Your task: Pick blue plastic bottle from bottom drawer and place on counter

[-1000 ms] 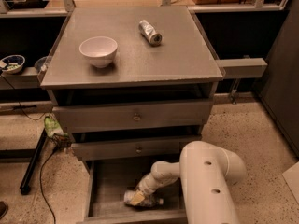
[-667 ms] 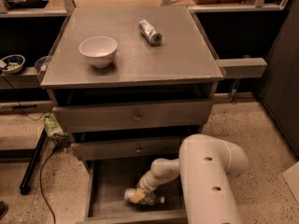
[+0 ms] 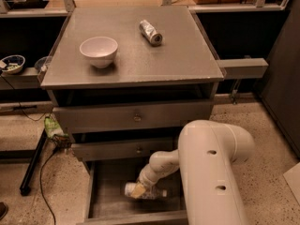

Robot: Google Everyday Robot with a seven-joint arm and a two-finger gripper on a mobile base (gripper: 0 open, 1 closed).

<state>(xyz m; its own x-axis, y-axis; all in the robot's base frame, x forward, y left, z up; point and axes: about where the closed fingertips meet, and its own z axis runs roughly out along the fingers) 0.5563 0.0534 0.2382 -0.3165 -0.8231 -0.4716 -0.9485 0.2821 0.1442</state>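
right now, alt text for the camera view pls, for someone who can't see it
The robot's arm reaches down into the open bottom drawer, with its gripper holding the blue plastic bottle above the drawer floor. On the counter above sit a white bowl and a silver can lying on its side.

Down in the bottom drawer, the gripper held the blue plastic bottle; bowl left, can right on the counter.
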